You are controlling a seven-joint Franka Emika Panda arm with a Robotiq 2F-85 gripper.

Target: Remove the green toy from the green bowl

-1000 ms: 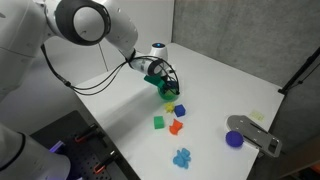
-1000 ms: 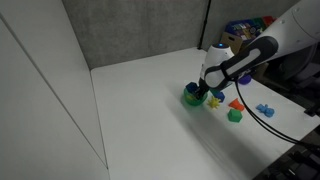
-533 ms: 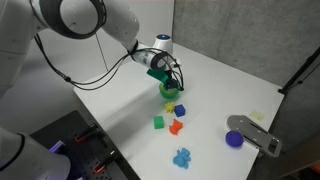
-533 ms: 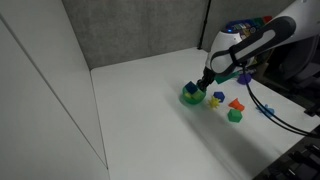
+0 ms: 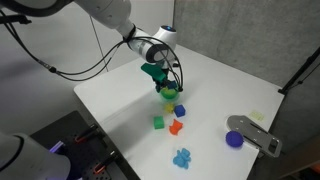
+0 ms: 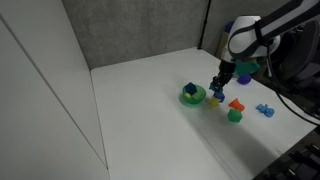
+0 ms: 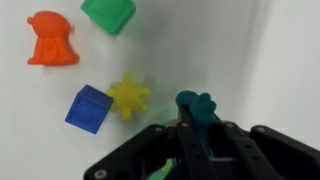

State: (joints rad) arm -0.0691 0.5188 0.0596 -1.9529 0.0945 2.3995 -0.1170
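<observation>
— Wrist view: my hand [image 7: 198,126] is clamped on the green toy [image 7: 197,106]. Its knobbly end pokes out past my fingers, up off the bench [image 7: 245,50].

— And the green bowl?

— In an exterior view the green bowl [image 6: 192,100] sits just beside my hand, with the toy lifted out of it. A dark blue bit [image 6: 190,88] shows at its rim; inside or behind, I can't tell.

— Other containers?

— One grey tray, well apart. A purple ball sits on it.

— Count the loose pieces!

— One each: yellow spiky piece [image 7: 129,96], blue cube [image 7: 88,108], orange toy [image 7: 52,42], green cube [image 7: 108,12] and light-blue toy [image 5: 182,157].

— Anything crowding you?

— The yellow piece and blue cube lie right under my fingers.
</observation>
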